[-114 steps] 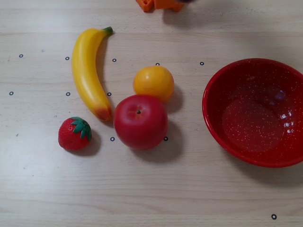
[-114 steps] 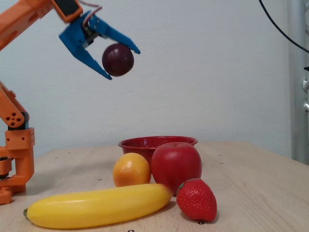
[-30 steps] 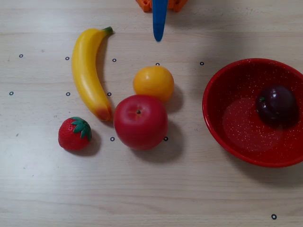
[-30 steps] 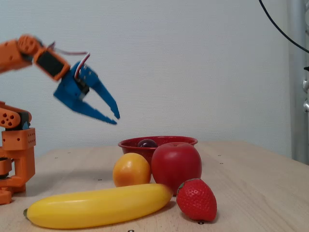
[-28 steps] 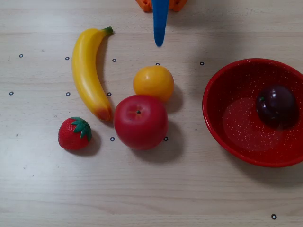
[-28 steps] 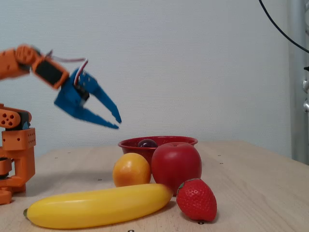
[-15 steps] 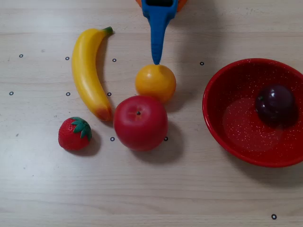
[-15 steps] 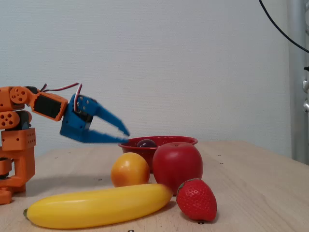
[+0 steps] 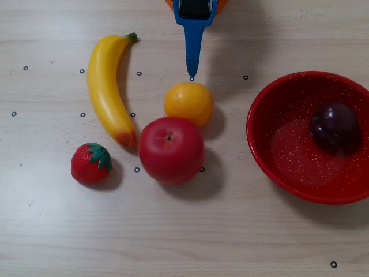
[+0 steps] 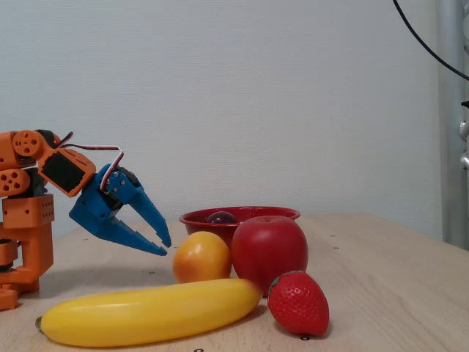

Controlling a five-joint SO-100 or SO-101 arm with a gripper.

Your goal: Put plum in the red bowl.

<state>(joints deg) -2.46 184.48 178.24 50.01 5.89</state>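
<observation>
The dark purple plum [image 9: 334,126] lies inside the red speckled bowl [image 9: 277,156] at the right of the overhead view. In the fixed view its top [image 10: 220,217] shows just above the bowl's rim [image 10: 267,214]. My blue gripper [image 9: 192,72] comes in from the top edge of the overhead view, its tip just above the orange. In the fixed view the gripper [image 10: 162,246] hangs above the table left of the fruit, jaws slightly apart and empty.
An orange [image 9: 188,102], a red apple [image 9: 170,149], a yellow banana [image 9: 108,89] and a strawberry [image 9: 91,163] lie left of the bowl on the pale wooden table. The arm's orange base [image 10: 26,220] stands at the left of the fixed view.
</observation>
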